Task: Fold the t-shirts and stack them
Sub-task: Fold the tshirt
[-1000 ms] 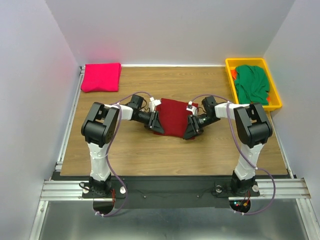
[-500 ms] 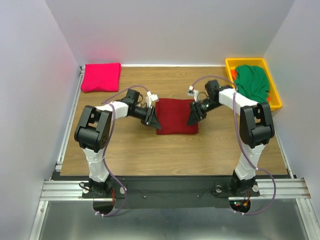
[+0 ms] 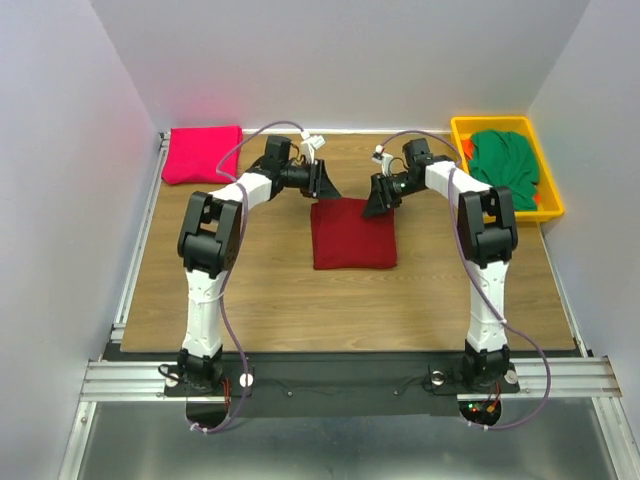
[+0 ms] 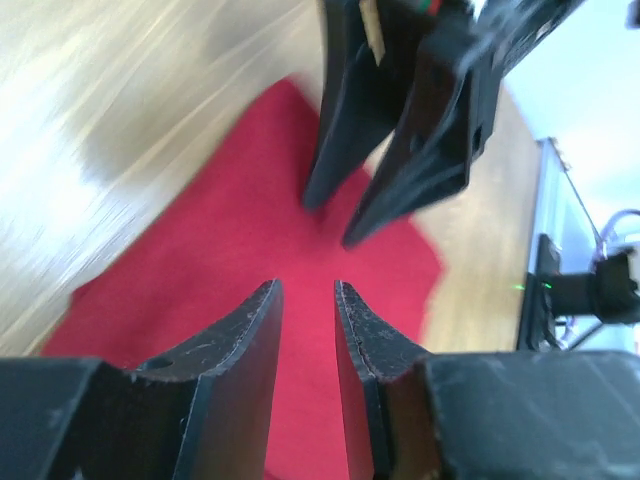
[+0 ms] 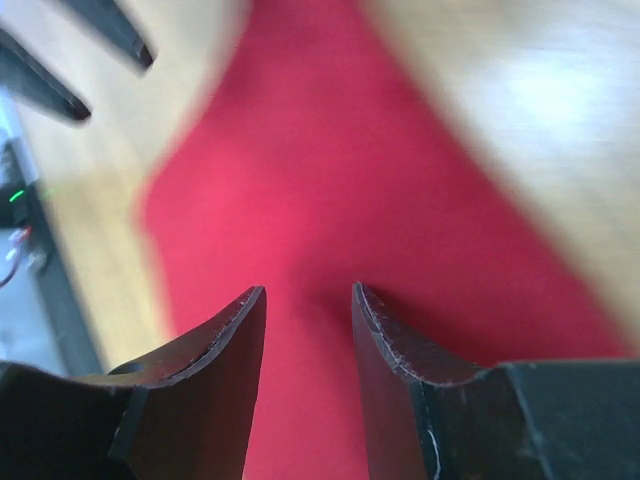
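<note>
Both arms have swung from the flanks of the maroon t-shirt (image 3: 352, 238) toward the far side of the tabletop (image 3: 260, 290). In the top view the left gripper (image 3: 320, 180) and right gripper (image 3: 373, 204) now hang at the shirt's upper edge, one near each corner. The shirt lies folded at centre frame, nearly square, its slightly longer axis running left to right; we cannot tell which way the collar points. The pink t-shirt (image 3: 202, 154) sits folded at upper left, and the green t-shirt (image 3: 505, 168) lies crumpled in the yellow bin (image 3: 497, 122) at upper right. In the left wrist view the fingers (image 4: 250, 330) stand slightly apart with nothing between them and red cloth beneath: released. The right wrist view shows the same, over blurred cloth. We judge the risk lies in the pickup. A pinch that catches only the top layer would let the fold fall open, and an uneven lift would land it skewed on the pink one.
</note>
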Robot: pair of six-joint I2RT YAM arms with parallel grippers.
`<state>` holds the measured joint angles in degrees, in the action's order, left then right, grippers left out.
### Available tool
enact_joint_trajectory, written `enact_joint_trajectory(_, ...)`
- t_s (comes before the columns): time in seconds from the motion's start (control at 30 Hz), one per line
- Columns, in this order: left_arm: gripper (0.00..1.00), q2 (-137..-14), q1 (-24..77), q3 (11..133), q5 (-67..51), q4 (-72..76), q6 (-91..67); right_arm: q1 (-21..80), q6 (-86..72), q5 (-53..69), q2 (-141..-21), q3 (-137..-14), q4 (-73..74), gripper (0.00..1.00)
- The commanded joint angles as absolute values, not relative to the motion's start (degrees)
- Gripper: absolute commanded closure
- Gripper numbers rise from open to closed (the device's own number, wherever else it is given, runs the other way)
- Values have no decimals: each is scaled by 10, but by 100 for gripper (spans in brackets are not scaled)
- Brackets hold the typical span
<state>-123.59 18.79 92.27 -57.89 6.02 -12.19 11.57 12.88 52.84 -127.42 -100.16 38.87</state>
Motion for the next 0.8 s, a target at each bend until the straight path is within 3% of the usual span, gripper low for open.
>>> enact_joint_trajectory(0.0, 62, -1291, 174, 935, -545, 66, -160, 91, 102, 494, -1320, -1062, 345, 55)
enact_joint_trajectory(0.3, 64, -1256, 124, 888, -524, 45, -121, 90, 143, 451, -1326, -1061, 344, 56)
enact_joint_trajectory(0.57, 42, -1035, 79, 796, -501, 45, -64, 129, 103, 352, -1204, -1079, 344, 46)
enact_joint_trajectory(0.6, 37, -1001, 75, 787, -480, 34, -74, 153, 101, 319, -1192, -1061, 344, 45)
enact_joint_trajectory(0.73, 35, -924, 39, 736, -447, 13, -76, 227, 121, 236, -1133, -1007, 342, 44)
enact_joint_trajectory(0.77, 29, -892, 23, 724, -429, 14, -80, 258, 123, 205, -1129, -999, 341, 44)
